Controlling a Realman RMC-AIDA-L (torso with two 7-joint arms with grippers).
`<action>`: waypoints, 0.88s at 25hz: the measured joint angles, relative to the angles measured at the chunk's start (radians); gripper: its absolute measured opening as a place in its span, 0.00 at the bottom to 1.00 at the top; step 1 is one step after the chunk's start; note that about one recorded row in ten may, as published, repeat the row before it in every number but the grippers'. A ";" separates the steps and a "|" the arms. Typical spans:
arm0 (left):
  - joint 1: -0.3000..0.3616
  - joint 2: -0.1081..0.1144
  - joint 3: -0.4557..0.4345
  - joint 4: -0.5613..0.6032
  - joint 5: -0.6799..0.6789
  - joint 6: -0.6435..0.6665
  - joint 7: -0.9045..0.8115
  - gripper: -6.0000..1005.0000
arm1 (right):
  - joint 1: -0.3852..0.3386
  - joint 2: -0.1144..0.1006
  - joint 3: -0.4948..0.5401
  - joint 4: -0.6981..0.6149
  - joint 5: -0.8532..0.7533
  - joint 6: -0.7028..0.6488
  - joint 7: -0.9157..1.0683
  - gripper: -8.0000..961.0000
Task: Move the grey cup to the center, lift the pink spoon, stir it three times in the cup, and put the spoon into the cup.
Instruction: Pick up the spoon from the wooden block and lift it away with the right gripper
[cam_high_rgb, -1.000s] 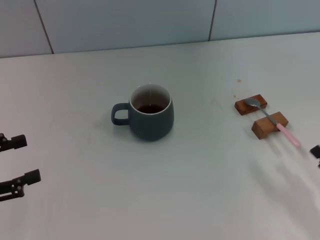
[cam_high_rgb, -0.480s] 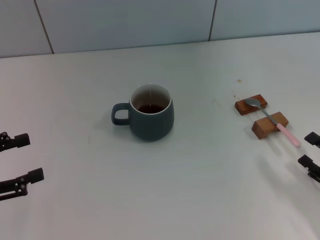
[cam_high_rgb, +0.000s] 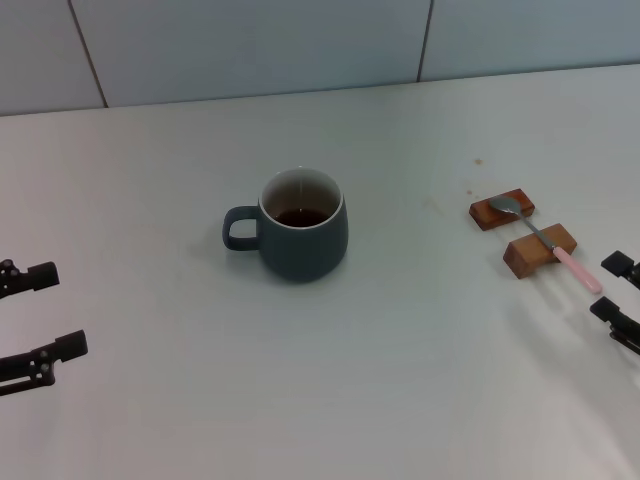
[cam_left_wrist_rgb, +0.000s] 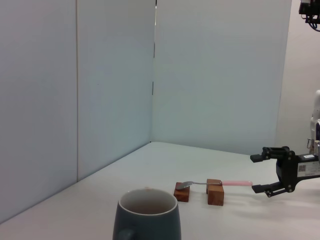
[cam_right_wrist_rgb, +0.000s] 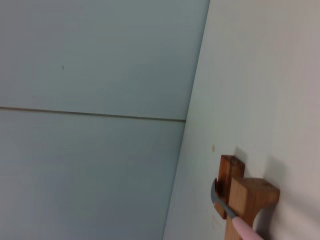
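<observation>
Head overlooks table (cam_high_rgb: 420, 400); wrists low (perhaps tabletop-level).

Black angular fingers (cam_high_rgb: 36, 272), visible screws

Grey cup (cam_high_rgb: 303, 225): rounded slate grey-blue mug, white inside, dark liquid low within. Upright near the centre of the head view, slightly left of the middle; loop handle toward frame left. Seen again at the lower middle of the left wrist view (cam_left_wrist_rgb: 147, 217), rim and upper body only.

Pink spoon (cam_high_rgb: 546, 243): slim, silver bowl and neck, pale pink handle. At the right of the head view, well apart from the cup, lying across two brown wooden blocks; bowl on the upper block, neck over the lower one, pink handle jutting toward lower right.
</observation>
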 joint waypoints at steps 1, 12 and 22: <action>0.000 0.000 0.000 0.000 0.000 0.000 0.000 0.83 | 0.003 -0.001 0.000 0.001 0.000 0.005 0.000 0.72; -0.001 0.000 0.000 0.000 -0.023 0.000 -0.004 0.83 | 0.037 -0.007 -0.005 0.004 -0.013 0.040 0.014 0.72; -0.002 0.002 -0.003 0.000 -0.027 0.000 -0.004 0.83 | 0.064 -0.006 -0.012 0.007 -0.013 0.060 0.015 0.71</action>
